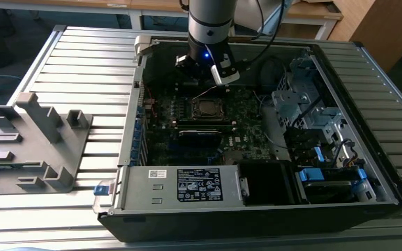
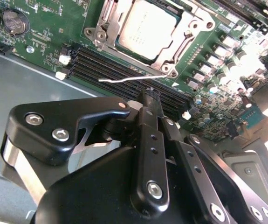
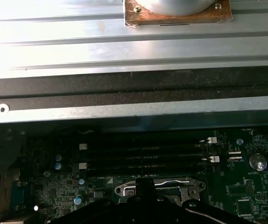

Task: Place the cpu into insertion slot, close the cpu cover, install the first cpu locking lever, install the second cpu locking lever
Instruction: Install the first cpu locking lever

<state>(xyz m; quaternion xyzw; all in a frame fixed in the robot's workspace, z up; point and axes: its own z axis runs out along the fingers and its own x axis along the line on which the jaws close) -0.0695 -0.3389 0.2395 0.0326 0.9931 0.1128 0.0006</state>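
Observation:
The cpu (image 2: 145, 25), a flat square chip with a pale metal top, lies in the socket on the green motherboard. The silvery cpu cover (image 2: 182, 44) lies flat around it, framing the chip. A thin wire locking lever (image 2: 124, 79) juts out free from the socket's near edge, over the memory slots. My gripper (image 2: 150, 93) hovers just short of that lever, its black fingers drawn together with nothing between them. In the exterior view the gripper (image 1: 219, 78) hangs over the board just behind the socket (image 1: 208, 109). In the first wrist view the cover's rim (image 3: 159, 188) sits right at the gripper tip (image 3: 145, 184).
The open computer case lies on a slatted metal table (image 1: 82, 68). Black memory slots (image 2: 120, 70) run beside the socket. A power supply (image 1: 180, 184) fills the case's front, a drive cage (image 1: 305, 104) the exterior view's right. A grey fixture (image 1: 33, 141) stands outside at the left.

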